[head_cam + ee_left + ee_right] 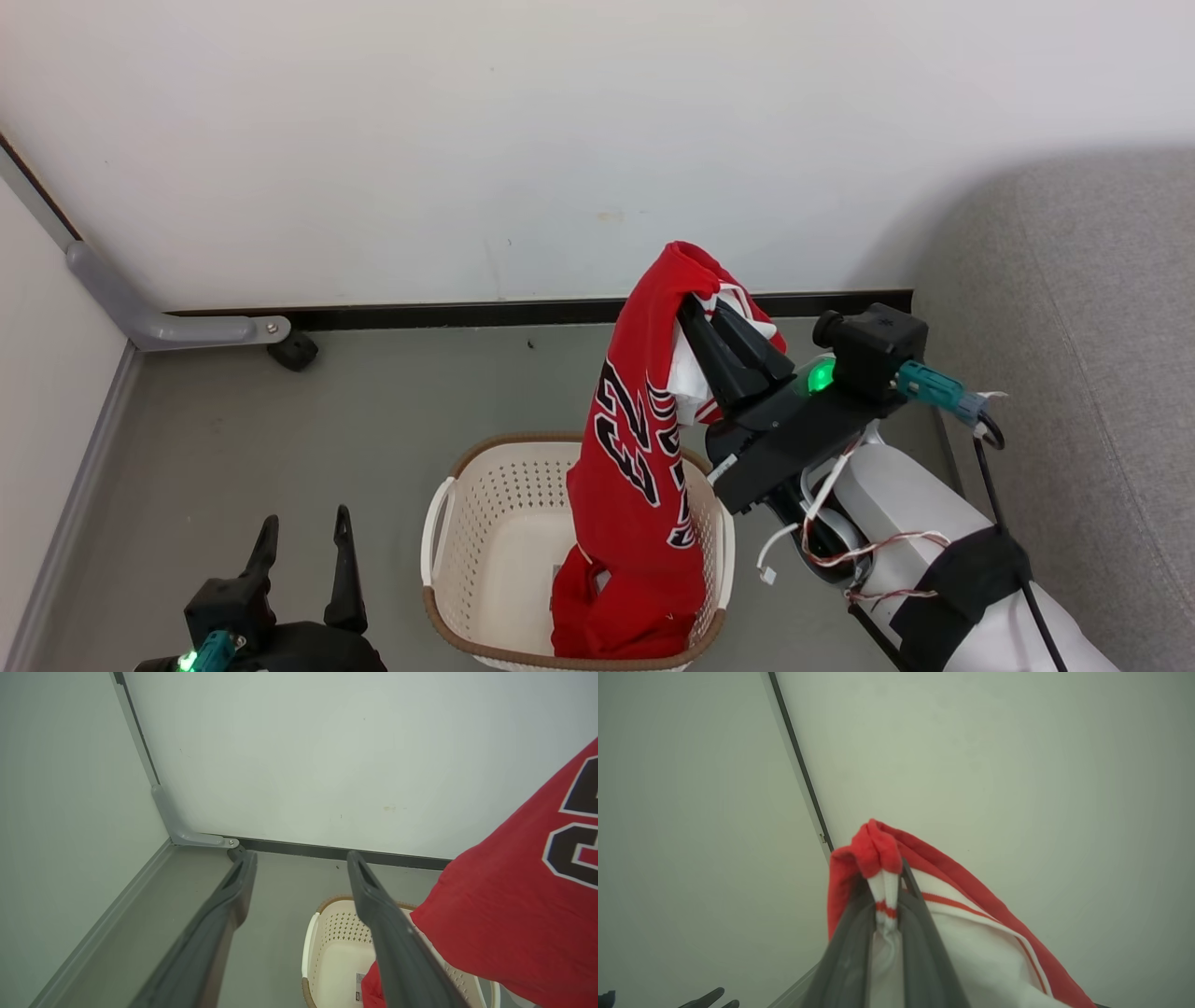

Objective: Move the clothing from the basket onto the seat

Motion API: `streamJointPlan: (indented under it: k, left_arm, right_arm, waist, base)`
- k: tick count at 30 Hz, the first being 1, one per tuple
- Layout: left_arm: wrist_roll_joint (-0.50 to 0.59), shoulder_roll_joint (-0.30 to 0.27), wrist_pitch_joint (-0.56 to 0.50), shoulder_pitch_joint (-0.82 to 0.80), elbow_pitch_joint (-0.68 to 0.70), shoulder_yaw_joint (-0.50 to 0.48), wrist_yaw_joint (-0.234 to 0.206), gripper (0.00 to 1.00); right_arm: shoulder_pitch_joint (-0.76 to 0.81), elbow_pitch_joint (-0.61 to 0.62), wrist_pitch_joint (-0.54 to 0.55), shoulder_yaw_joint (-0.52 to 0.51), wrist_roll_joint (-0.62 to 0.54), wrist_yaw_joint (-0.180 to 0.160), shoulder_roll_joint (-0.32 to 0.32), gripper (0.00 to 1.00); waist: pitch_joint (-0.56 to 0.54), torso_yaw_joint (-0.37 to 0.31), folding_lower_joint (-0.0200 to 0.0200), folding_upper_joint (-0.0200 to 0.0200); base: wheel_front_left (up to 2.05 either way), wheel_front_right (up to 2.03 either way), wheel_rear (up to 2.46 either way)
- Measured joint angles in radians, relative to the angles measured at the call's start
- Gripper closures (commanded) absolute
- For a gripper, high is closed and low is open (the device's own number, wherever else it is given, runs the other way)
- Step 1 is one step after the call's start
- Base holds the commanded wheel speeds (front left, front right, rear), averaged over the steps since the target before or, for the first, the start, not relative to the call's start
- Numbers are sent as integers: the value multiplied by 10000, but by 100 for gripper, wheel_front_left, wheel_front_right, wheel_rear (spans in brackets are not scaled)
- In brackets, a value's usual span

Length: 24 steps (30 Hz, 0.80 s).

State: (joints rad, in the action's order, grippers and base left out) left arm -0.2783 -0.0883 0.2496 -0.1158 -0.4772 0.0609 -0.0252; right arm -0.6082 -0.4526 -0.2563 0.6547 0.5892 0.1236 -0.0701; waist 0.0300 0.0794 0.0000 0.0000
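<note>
Right gripper (691,313) clamped shut on top of red jersey (635,485), which hangs down with its lower end bunched inside basket (485,523). Left gripper (306,523) wide open, empty, beside basket. Grey sofa (1074,327) at right.

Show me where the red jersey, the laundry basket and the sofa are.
red jersey (635,523), head view, hanging front panel.
laundry basket (523,476), head view, perforated far wall.
sofa (1102,308), head view, grey fabric.

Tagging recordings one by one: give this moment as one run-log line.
stage: lift-out | right gripper: shut on red jersey, above laundry basket | jersey hem: inside basket | left gripper: open, holding nothing | grey sofa: jersey not on it
</note>
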Motion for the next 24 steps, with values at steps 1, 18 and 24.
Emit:
streamJointPlan:
  k: [1,18,24]
  left_arm:
    - [0,2,0,23,-2,-29,0,0]
    - [263,148,0,239,142,-272,167,0]
    - [265,151,0,242,343,-324,349,0]
  right_arm:
    - [11,25,0,0,0,0,0,100]
    - [14,42,0,56,2,0,13,100]
    - [-25,54,0,123,13,0,13,100]
  waist:
    - [-4,-3,0,0]
    - [-43,-342,0,0]
    - [-17,-694,0,0]
  base:
    - [0,0,0]
    - [0,0,0]
    - [0,0,0]
